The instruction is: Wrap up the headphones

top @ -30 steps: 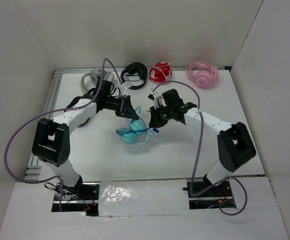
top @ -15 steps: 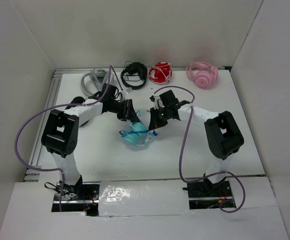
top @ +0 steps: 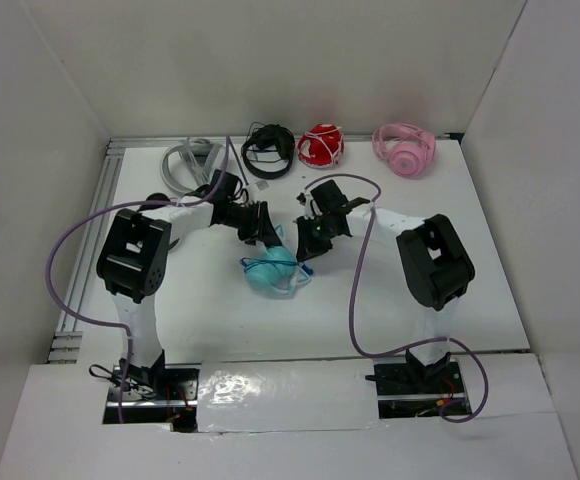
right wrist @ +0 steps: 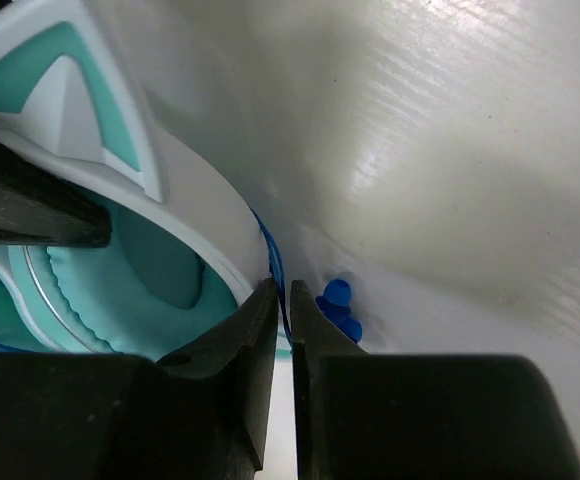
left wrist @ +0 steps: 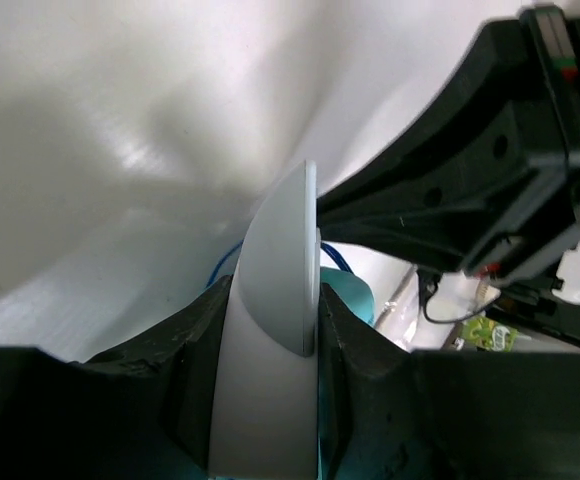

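The headphones (top: pixel 273 273) sit mid-table (top: pixel 200 320) between the two arms, cups low and close together. I cannot tell whether the cups bear fully on the surface.

Just beyond them the left gripper (left wrist: pixel 270 305) is clamped on the pale headband (left wrist: pixel 280 220), one finger on each flat side. The right gripper (right wrist: pixel 282 295) is just beside it, its fingers drawn almost together with only a slit between. The thin blue cable (right wrist: pixel 266 245) runs down the headband's edge into that slit, so I judge it pinched there. The blue plug (right wrist: pixel 336 300) lies loose beside the fingertip. A cat ear (right wrist: pixel 65 95) and a teal cup (right wrist: pixel 140 270) show to the left.

The step looks like laying a turn of cable round the band. To do it well:
- The left grip should act as a firm anchor so the band does not twist.
- The right should carry the cable close round the band under light tension and clear of the ear, where a loop could snag.
- Little tail seems left near the plug, so a hard pull may slip it free or drag the headphones.
- The grippers are close enough to knock each other.

Along the far edge the black set (top: pixel 268 150) and red set (top: pixel 320 146) lie almost touching, the pink set (top: pixel 404 150) a little apart to the right.
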Controlling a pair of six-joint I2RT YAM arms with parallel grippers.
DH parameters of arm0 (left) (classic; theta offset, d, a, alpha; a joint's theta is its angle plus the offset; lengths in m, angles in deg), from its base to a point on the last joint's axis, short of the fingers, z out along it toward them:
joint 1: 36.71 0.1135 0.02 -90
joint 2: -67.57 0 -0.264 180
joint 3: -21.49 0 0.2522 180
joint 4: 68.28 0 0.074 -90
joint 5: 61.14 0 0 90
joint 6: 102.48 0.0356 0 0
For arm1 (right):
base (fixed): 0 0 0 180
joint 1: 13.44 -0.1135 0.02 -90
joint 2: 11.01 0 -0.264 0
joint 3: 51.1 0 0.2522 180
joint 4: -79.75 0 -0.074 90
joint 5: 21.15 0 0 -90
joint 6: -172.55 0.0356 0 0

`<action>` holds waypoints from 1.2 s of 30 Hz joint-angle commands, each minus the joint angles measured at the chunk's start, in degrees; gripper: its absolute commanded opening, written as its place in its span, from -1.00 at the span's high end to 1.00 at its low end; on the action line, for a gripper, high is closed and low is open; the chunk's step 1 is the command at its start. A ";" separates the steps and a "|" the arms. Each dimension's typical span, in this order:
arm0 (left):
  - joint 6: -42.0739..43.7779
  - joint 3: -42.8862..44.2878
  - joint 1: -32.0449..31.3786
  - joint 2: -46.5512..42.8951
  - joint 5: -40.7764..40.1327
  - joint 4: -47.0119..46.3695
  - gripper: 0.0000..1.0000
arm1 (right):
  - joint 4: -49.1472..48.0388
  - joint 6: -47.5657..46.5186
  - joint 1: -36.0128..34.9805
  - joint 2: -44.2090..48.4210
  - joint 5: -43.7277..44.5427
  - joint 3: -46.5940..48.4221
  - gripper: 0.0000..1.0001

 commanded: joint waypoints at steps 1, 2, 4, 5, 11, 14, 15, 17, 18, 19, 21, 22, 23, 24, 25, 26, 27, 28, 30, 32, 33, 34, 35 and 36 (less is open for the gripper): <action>4.13 3.14 -0.81 2.08 -9.02 2.51 0.52 | 1.54 1.32 -0.98 -1.46 1.99 3.26 0.64; 4.31 3.50 -0.99 2.17 -10.26 3.31 0.35 | 1.80 1.41 -1.15 -1.63 2.08 3.61 0.64; 4.39 3.94 -0.99 2.17 -12.37 4.63 -0.15 | 2.33 1.59 -1.42 -2.07 2.43 4.31 0.64; 4.57 4.11 -1.07 2.25 -13.25 5.16 -0.40 | 2.51 1.85 -1.51 -2.07 3.04 4.66 0.64; 4.48 5.17 -1.07 2.17 -17.47 7.09 -0.85 | 2.86 2.82 -2.12 -2.25 3.93 5.37 0.64; 4.13 5.17 -1.07 1.73 -17.57 7.09 -0.99 | 2.86 3.08 -2.38 -2.34 3.84 5.81 0.64; 4.04 5.52 -0.99 1.64 -17.57 7.18 -0.99 | 3.12 3.17 -2.39 -2.51 3.92 5.89 0.62; 3.61 6.57 -0.90 1.29 -18.35 7.71 -0.99 | 3.47 3.26 -2.82 -2.60 4.45 6.60 0.58; 3.52 7.27 -0.99 1.29 -18.71 8.14 -0.99 | 3.74 3.35 -3.00 -2.51 4.80 6.68 0.57; 3.43 7.97 -0.90 1.11 -19.49 9.19 -0.99 | 3.91 3.52 -3.09 -2.69 5.07 7.03 0.52; 3.34 9.47 -0.90 0.68 -20.29 10.34 -0.99 | 4.18 3.70 -3.18 -2.51 5.68 7.13 0.45; 3.43 9.91 -0.90 0.15 -20.73 10.61 -0.99 | 4.27 3.96 -3.26 -2.34 5.86 7.13 0.39; 3.25 10.61 -0.81 -0.20 -20.99 10.87 -0.99 | 4.18 4.05 -3.26 -1.99 6.29 7.04 0.38; 3.34 11.05 -0.72 -0.64 -21.25 11.05 -0.99 | 4.09 4.31 -3.26 -1.73 6.56 6.95 0.35; 3.34 11.41 -0.64 -1.43 -21.52 11.66 -0.99 | 4.09 4.31 -3.35 -1.37 6.65 6.86 0.28; 3.25 12.28 -0.64 -1.70 -21.87 11.93 -0.99 | 3.92 4.40 -3.44 -0.67 6.74 6.95 0.24; 3.25 12.72 -0.37 -2.57 -21.96 12.62 -0.99 | 4.00 4.66 -3.35 -0.23 6.91 6.95 0.21; 3.34 13.42 -0.20 -3.01 -21.96 12.89 -0.99 | 4.00 4.75 -3.35 0.64 7.00 6.86 0.19; 3.69 14.22 0.15 -4.41 -22.05 13.42 -0.99 | 3.65 5.10 -3.35 1.70 7.61 6.69 0.18; 3.78 15.45 0.33 -5.48 -22.49 14.39 -0.99 | 3.74 5.37 -3.26 3.63 8.85 6.77 0.16; 4.21 16.58 0.68 -6.52 -22.57 15.00 -0.99 | 3.74 5.11 -3.18 5.29 9.54 6.77 0.15; 4.39 17.12 0.77 -6.97 -22.49 15.18 -0.99 | 3.74 5.02 -3.26 6.18 9.55 6.77 0.11; 4.83 17.64 1.03 -7.58 -21.53 15.35 -0.99 | 3.65 5.19 -3.00 6.97 9.90 6.77 -0.13; 5.18 18.61 1.12 -8.55 -21.00 15.62 -0.99 | 3.65 5.11 -2.91 8.81 9.55 6.77 -0.41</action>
